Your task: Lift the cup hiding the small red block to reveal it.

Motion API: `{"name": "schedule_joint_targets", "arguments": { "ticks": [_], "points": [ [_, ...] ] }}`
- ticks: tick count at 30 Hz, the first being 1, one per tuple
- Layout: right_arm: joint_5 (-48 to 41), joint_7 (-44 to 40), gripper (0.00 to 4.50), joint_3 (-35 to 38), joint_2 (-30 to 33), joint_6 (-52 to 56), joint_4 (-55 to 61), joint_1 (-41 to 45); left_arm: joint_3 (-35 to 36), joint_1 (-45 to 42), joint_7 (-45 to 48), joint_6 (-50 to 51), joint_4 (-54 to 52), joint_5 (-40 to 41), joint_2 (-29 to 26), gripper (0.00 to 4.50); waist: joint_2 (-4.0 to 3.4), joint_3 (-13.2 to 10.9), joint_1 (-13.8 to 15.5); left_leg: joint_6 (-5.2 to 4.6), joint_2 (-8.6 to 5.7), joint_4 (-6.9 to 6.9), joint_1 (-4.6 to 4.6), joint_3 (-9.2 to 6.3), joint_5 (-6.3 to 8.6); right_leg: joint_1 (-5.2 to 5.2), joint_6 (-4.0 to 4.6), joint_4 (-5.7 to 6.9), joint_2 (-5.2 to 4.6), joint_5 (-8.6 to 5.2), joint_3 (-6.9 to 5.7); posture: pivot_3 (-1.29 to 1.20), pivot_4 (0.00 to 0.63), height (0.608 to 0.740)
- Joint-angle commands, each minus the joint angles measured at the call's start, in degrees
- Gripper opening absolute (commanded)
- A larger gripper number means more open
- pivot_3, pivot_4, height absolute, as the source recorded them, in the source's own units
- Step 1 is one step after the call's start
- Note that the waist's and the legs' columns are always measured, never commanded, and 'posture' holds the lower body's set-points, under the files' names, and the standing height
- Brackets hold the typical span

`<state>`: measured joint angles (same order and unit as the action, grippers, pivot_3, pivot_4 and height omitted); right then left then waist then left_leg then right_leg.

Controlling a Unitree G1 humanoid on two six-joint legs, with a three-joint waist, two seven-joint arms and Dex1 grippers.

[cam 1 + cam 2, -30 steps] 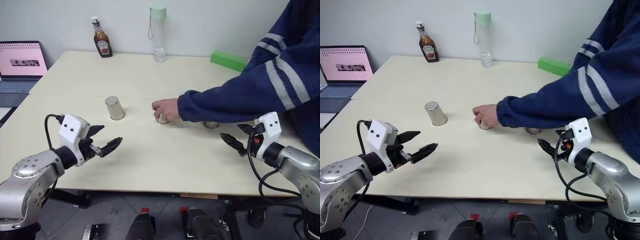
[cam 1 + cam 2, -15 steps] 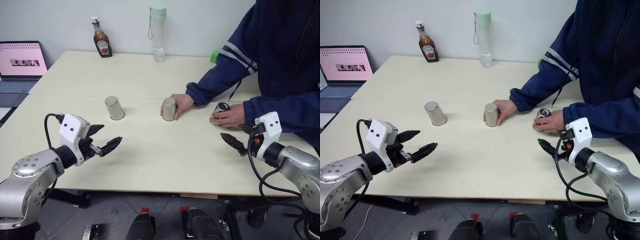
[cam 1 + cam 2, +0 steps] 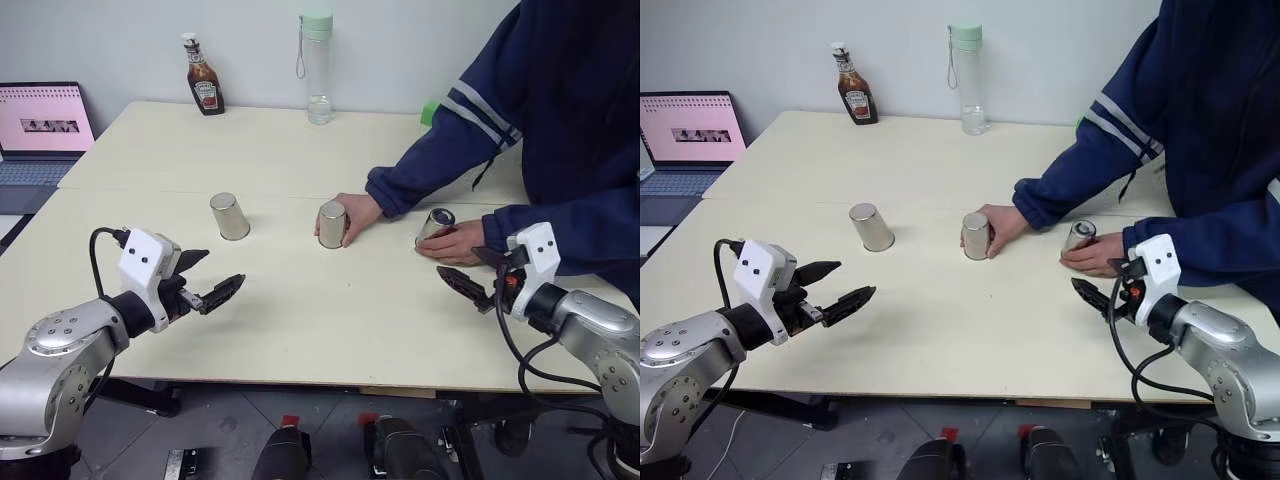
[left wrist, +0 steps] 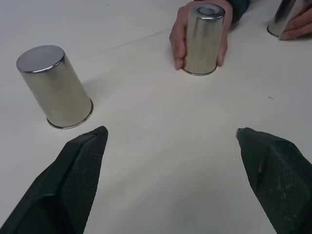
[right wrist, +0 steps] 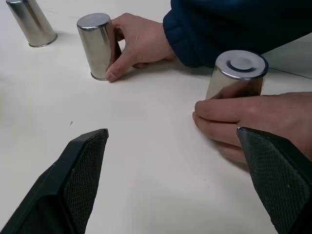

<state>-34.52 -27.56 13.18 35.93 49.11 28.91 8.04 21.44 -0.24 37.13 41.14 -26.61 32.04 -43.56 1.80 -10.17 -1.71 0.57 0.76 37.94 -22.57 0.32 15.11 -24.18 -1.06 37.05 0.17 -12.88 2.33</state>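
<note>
Three silver cups upside down on the table [image 3: 300, 330], in a row. Left cup [image 3: 229, 216] free-standing; middle cup [image 3: 332, 224] held by a person's hand [image 3: 355, 213]; right cup [image 3: 433, 225] under the person's other hand [image 3: 458, 243]. Red block unseen, presumably under one cup; which one, impossible to tell by look.

Left gripper [image 3: 205, 283] spread wide, empty, hovering near the left cup on the robot's side. Right gripper [image 5: 175, 180] also wide and empty, just short of the right cup.

Best to wait: no reaching while hands grip cups. Worth tracking the cups until the hands withdraw. Then approach the chosen cup level, fingers on both sides of its wall, pinch at mid-height, lift straight up without dragging, so the block stays put.
</note>
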Motion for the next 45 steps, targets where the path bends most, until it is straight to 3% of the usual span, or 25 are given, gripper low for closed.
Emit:
{"name": "schedule_joint_targets", "arguments": {
  "ticks": [1, 6, 11, 15, 22, 28, 34, 40, 41, 45],
  "points": [
    [-0.5, -0.7, 4.47, 0.3, 0.2, -1.3, 1.3, 1.2, -0.2, 0.3, -0.4, -1.1, -2.8, 0.3, 0.6, 4.50, 0.00, 0.0, 0.0, 0.00, 0.00, 0.00, 0.00, 0.00, 0.00, 0.00, 0.00, 0.00, 0.00, 0.00, 0.00, 0.00, 0.150, 0.740],
    [-2.1, -1.5, 4.47, 0.1, 0.0, -1.4, 2.9, 0.9, -2.5, 0.0, -0.7, -2.8, -3.1, -0.6, 2.1, 4.50, 0.00, 0.0, 0.0, 0.00, -0.01, 0.00, 0.00, 0.01, 0.00, 0.01, -0.01, 0.00, -0.01, 0.00, 0.01, 0.00, 0.150, 0.740],
    [-2.5, -5.3, 4.47, -2.0, 0.3, -4.0, 6.0, -0.6, -12.8, -5.1, -1.2, -7.6, -0.2, -5.4, 6.3, 4.50, 0.00, 0.0, 0.2, 0.00, -0.01, 0.02, 0.01, -0.02, 0.00, 0.03, -0.04, 0.02, 0.01, 0.03, -0.02, 0.00, 0.150, 0.740],
    [-1.7, -5.8, 4.47, -4.2, -0.6, -6.1, 7.0, -1.2, -21.1, -14.5, -4.1, -16.0, 12.0, -13.0, 14.0, 4.50, 0.03, 0.0, 0.4, 0.00, -0.07, 0.10, 0.04, -0.02, -0.01, 0.10, -0.10, 0.02, 0.21, 0.06, 0.00, 0.00, 0.150, 0.740],
    [0.3, -4.0, 4.47, -5.5, -1.9, -8.7, 7.4, -3.9, -25.7, -28.9, -7.5, -30.5, 37.1, -22.0, 23.6, 4.50, 0.09, 0.1, 0.4, -0.01, -0.08, 0.14, -0.05, 0.04, -0.01, 0.06, -0.32, 0.01, 0.24, 0.21, 0.05, 0.00, 0.150, 0.740],
    [0.7, -1.6, 4.47, -5.0, -2.5, -8.6, 8.6, -5.0, -26.3, -36.9, -5.0, -39.5, 55.1, -23.6, 29.6, 4.50, 0.10, 0.1, 0.2, -0.01, -0.09, 0.13, -0.11, 0.02, 0.00, 0.03, -0.33, -0.01, 0.25, 0.21, 0.03, 0.00, 0.150, 0.740],
    [0.5, 0.7, 4.47, -3.7, -2.4, -7.6, 10.7, -6.3, -24.9, -48.3, -8.3, -50.4, 77.0, -27.4, 33.4, 4.50, 0.11, 0.1, 0.7, -0.02, -0.13, 0.20, -0.17, -0.04, -0.01, 0.05, -0.42, -0.02, 0.27, 0.27, -0.05, 0.00, 0.150, 0.740],
    [1.3, 1.9, 4.47, -0.9, -1.5, -7.8, 10.8, -7.2, -23.6, -54.5, -6.7, -55.6, 87.6, -27.5, 35.4, 4.50, 0.12, 0.1, 0.7, -0.03, -0.18, 0.17, -0.21, 0.05, 0.00, 0.01, -0.44, -0.08, 0.24, 0.28, -0.06, 0.00, 0.150, 0.740],
    [0.9, 2.2, 4.50, -0.6, -1.6, -7.5, 11.0, -7.1, -23.3, -54.9, -6.4, -56.0, 88.5, -27.5, 35.5, 4.12, 0.12, 0.1, 0.7, -0.03, -0.17, 0.17, -0.21, 0.06, 0.00, 0.01, -0.45, -0.08, 0.24, 0.28, -0.05, 0.00, 0.150, 0.740],
    [0.6, 2.8, 4.50, 0.4, -1.7, -7.0, 11.5, -7.0, -22.4, -55.4, -5.3, -56.8, 90.8, -27.5, 35.7, 3.38, 0.12, 0.1, 0.6, -0.03, -0.14, 0.16, -0.19, 0.03, 0.00, 0.00, -0.45, -0.05, 0.27, 0.28, -0.07, 0.00, 0.150, 0.740]
  ]
}}
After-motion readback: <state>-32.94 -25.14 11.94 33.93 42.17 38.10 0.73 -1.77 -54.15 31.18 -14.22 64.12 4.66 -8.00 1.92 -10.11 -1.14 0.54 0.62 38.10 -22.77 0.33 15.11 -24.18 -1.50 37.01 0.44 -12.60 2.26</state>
